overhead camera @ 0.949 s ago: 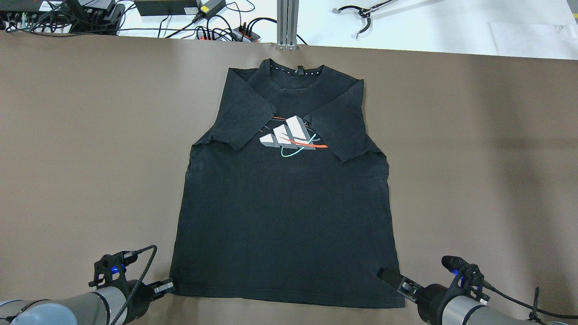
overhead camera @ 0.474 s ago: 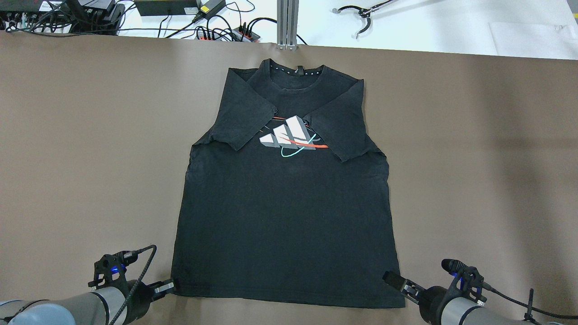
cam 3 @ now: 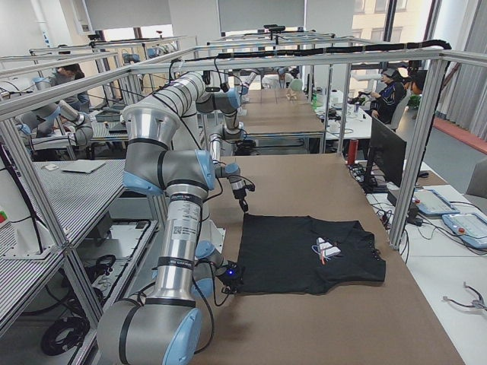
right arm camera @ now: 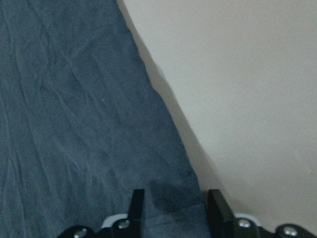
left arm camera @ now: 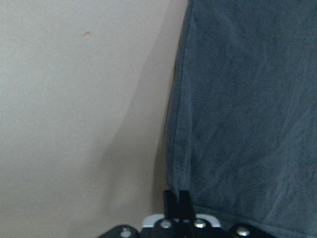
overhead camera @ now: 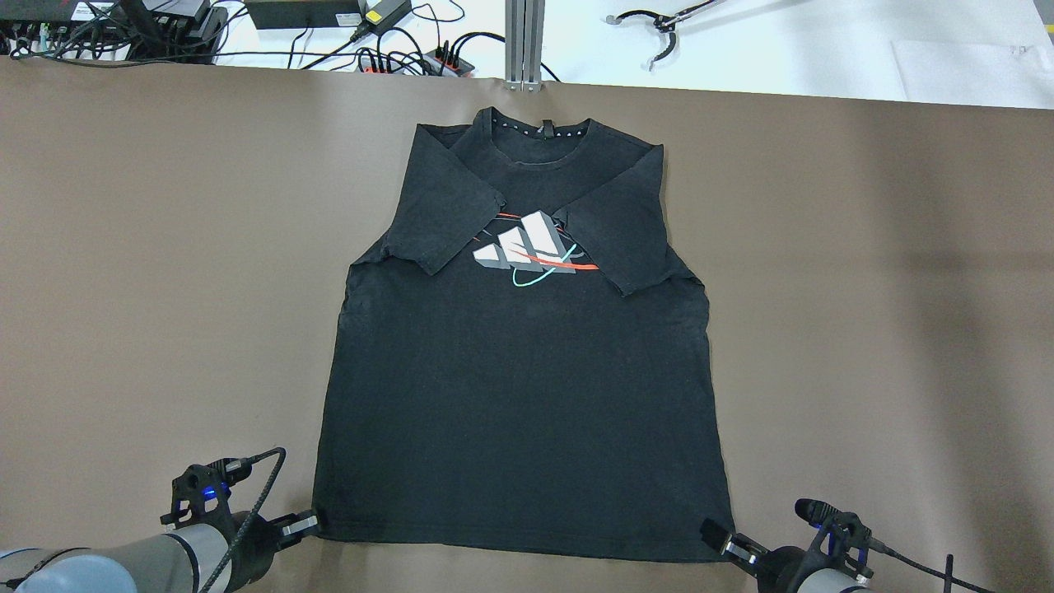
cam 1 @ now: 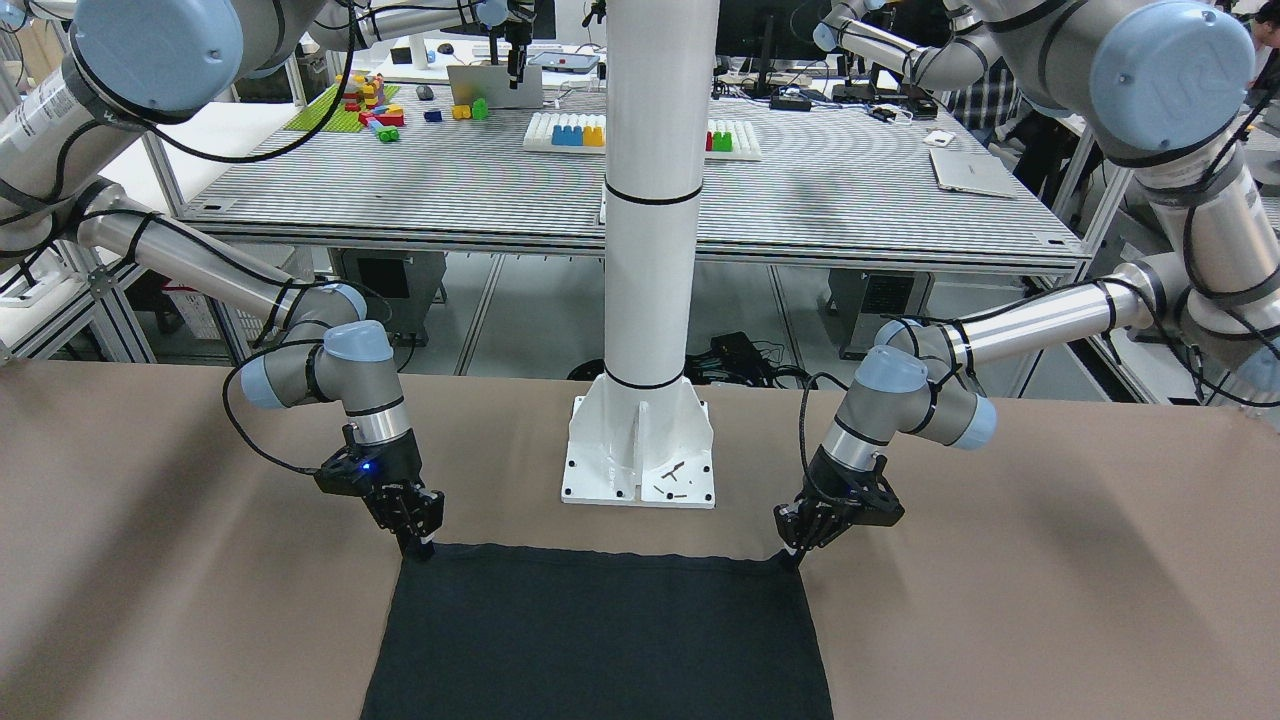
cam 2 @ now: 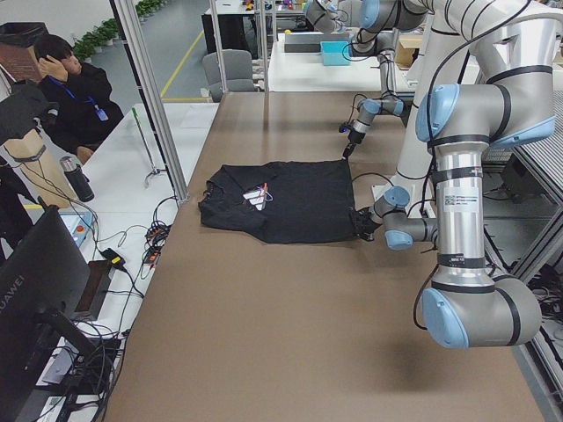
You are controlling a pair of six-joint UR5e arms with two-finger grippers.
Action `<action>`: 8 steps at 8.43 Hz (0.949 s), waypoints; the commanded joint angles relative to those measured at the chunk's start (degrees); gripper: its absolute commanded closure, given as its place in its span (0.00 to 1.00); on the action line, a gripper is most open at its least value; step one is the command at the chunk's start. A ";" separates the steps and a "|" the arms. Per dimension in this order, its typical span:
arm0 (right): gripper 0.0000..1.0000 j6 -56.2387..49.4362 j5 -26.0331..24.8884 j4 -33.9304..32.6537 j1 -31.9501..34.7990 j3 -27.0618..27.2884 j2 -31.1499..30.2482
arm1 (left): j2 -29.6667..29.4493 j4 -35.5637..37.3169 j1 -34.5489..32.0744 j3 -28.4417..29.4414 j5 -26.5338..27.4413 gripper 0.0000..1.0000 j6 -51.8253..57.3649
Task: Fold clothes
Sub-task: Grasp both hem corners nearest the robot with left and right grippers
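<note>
The clothes (overhead camera: 519, 395) are a black T-shirt with a grey, red and teal chest print. It lies flat on the brown table with both sleeves folded in and the hem toward me. My left gripper (overhead camera: 311, 519) is at the hem's left corner. In the left wrist view its fingers (left arm camera: 177, 198) are pressed together on the hem edge of the clothes (left arm camera: 247, 124). My right gripper (overhead camera: 715, 535) is at the hem's right corner. It stands open in the right wrist view (right arm camera: 176, 203), with the corner of the clothes (right arm camera: 74, 124) between its fingers.
The white post's base plate (cam 1: 640, 455) stands just behind the hem (cam 1: 600, 555). Cables and power strips (overhead camera: 412, 58) and an aluminium post (overhead camera: 524, 41) line the far edge. A person (cam 2: 66, 88) sits beyond the table's far side.
My right gripper has pulled back toward the table's near edge and now straddles the hem's right corner. The left gripper and the shirt have not moved.
</note>
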 commanded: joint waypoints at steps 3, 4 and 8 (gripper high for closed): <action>1.00 -1.19 0.86 -0.42 0.41 7.28 -0.86 | -0.05 5.44 -2.18 -9.21 -3.31 1.00 0.66; 1.00 -4.42 3.05 -2.95 1.98 10.10 -0.86 | -1.62 11.49 -5.24 -12.55 -7.60 1.00 1.53; 1.00 -22.86 27.80 -15.60 24.98 16.46 6.23 | -17.59 32.75 -24.29 -13.64 -29.81 1.00 13.38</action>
